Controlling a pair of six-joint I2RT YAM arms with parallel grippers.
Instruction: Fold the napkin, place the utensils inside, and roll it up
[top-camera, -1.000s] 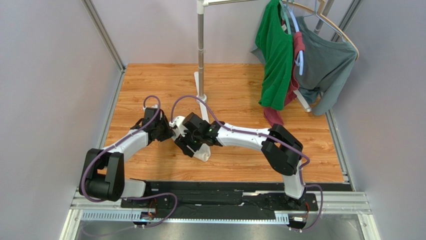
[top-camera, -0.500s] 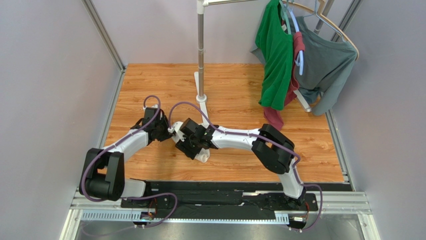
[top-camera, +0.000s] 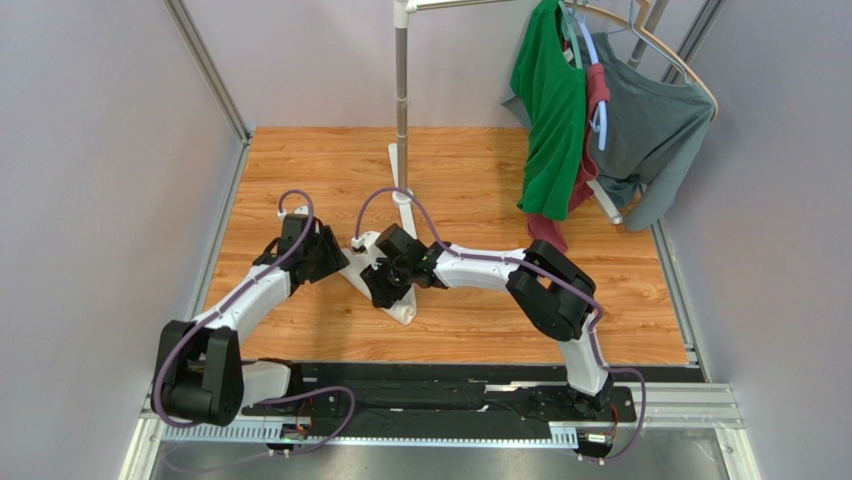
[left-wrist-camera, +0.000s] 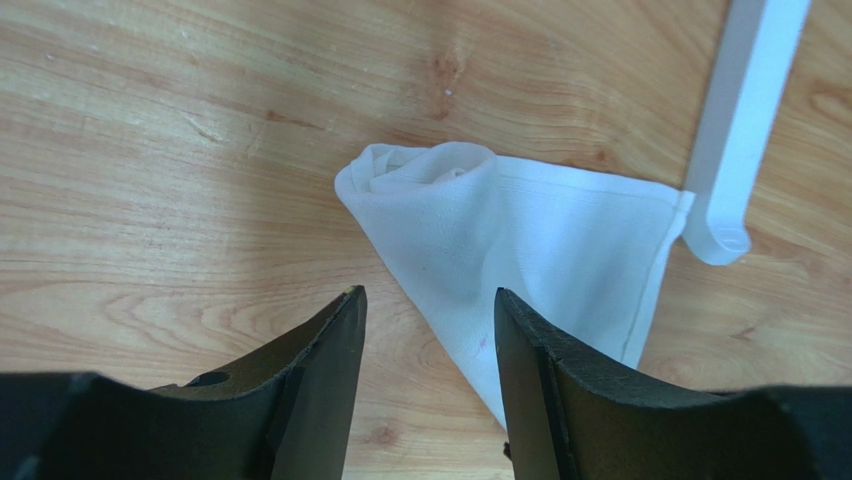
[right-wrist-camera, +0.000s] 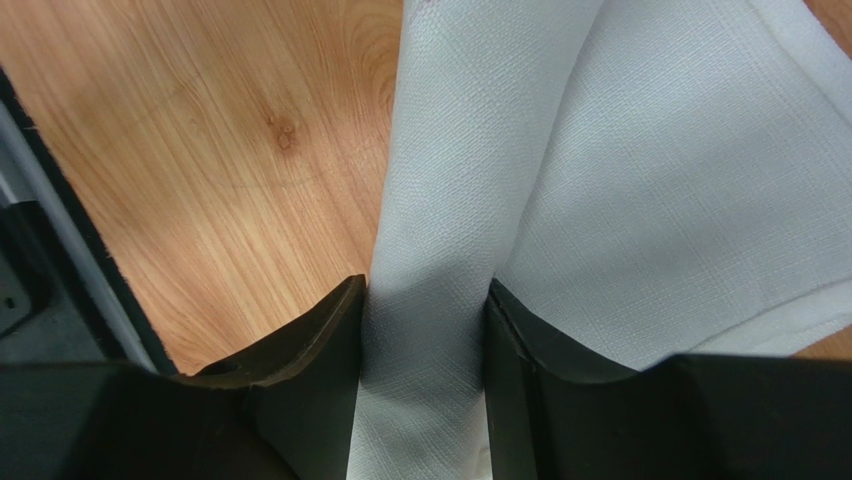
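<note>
The white napkin (top-camera: 358, 271) lies on the wooden table, partly rolled into a tube with a loose triangular flap. In the left wrist view the napkin (left-wrist-camera: 520, 230) shows its rolled end at the far tip. My right gripper (top-camera: 386, 286) is shut on the rolled part of the napkin (right-wrist-camera: 440, 200), which fills the gap between its fingers (right-wrist-camera: 320, 350); my right gripper's jaws (right-wrist-camera: 425, 285) press on it from both sides. My left gripper (top-camera: 334, 260) is open and empty (left-wrist-camera: 430, 295), just short of the napkin's edge.
The white pole stand (top-camera: 401, 100) rises behind the napkin; its foot (left-wrist-camera: 735, 130) touches the napkin's far corner. A green shirt (top-camera: 550, 110), a grey shirt (top-camera: 655, 120) and a maroon cloth (top-camera: 550, 232) hang at the back right. A black rail (top-camera: 440, 375) borders the near edge.
My left arm has risen slightly, off the napkin. My right gripper has come down and closed on the roll.
</note>
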